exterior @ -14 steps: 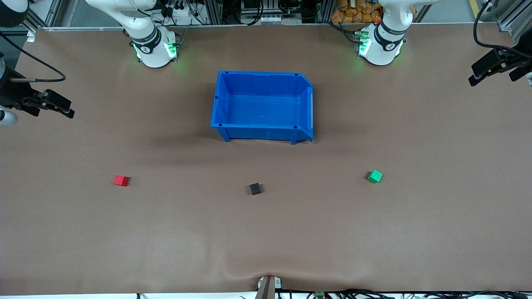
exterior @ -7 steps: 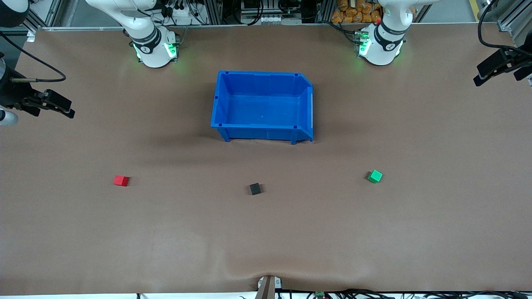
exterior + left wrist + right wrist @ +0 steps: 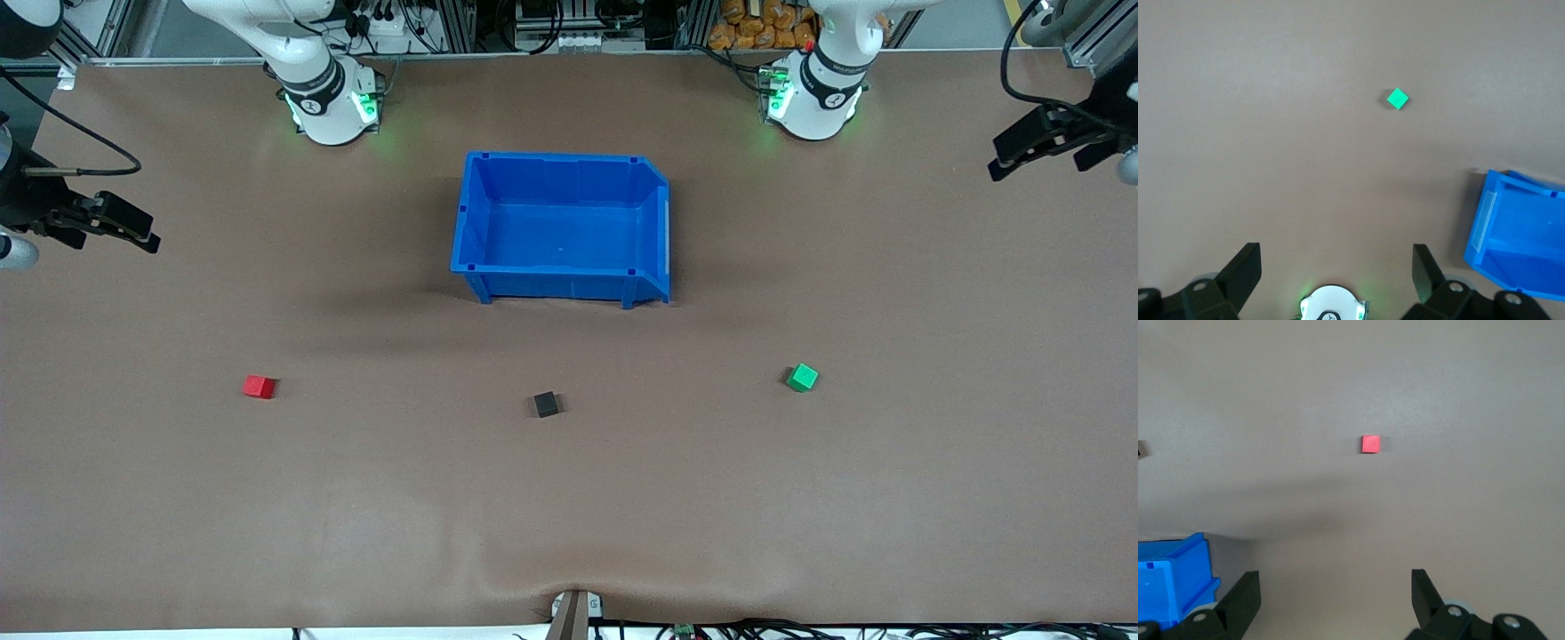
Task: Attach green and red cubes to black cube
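Nothing gripped yet, all three cubes apart on the table [image 3: 569, 516]. Right gripper [image 3: 133, 233] up high at the right arm's end of the table, jaws spread wide and empty, same in its wrist view [image 3: 1335, 587]. Red cube [image 3: 259, 386] flat on the table toward that end, square-on in the right wrist view [image 3: 1371, 444], well apart from everything. Blue bin [image 3: 560, 284] mid-table, farther from the front camera than the cubes, empty and no part of this step; worth keeping both descents off its walls. Black cube [image 3: 546, 404] roughly midway between the coloured pair, slightly nearer the camera, just clipped at the edge of the right wrist view [image 3: 1141, 449]. Green cube [image 3: 802, 377] toward the left arm's end, turned corner-on in the left wrist view [image 3: 1397, 99], so probably needs a wrist yaw to get the fingers on flat faces. Left gripper [image 3: 1045, 147] high at that end of the table, wide open, holding nothing [image 3: 1337, 267]. Likely best: descend straight over each coloured cube, grip low on parallel faces, then bring face-to-face against black without shoving it; light cube, probably slides easily.
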`<action>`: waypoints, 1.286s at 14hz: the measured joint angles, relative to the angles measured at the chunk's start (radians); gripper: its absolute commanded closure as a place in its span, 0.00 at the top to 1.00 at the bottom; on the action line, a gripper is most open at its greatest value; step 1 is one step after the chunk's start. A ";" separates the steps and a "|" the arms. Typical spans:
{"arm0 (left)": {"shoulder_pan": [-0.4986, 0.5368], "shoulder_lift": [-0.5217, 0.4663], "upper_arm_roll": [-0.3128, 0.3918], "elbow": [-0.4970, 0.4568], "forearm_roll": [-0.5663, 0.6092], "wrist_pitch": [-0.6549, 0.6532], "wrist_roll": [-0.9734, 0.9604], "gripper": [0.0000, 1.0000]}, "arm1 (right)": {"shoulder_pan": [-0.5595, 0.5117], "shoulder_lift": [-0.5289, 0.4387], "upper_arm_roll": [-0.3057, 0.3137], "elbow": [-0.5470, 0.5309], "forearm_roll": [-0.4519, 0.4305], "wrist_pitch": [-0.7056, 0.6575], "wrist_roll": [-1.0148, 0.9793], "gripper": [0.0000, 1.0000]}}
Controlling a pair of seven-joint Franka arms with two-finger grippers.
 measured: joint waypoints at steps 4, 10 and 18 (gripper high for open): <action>0.000 0.003 -0.016 -0.069 0.000 0.002 -0.001 1.00 | 0.000 0.000 0.000 0.000 0.000 0.000 0.000 1.00; -0.002 0.007 -0.072 -0.186 0.000 0.134 -0.001 1.00 | 0.000 0.000 -0.001 0.000 0.000 0.000 0.000 1.00; -0.015 0.115 -0.129 -0.371 0.000 0.441 0.005 1.00 | 0.001 0.014 0.000 -0.006 0.002 0.005 0.000 1.00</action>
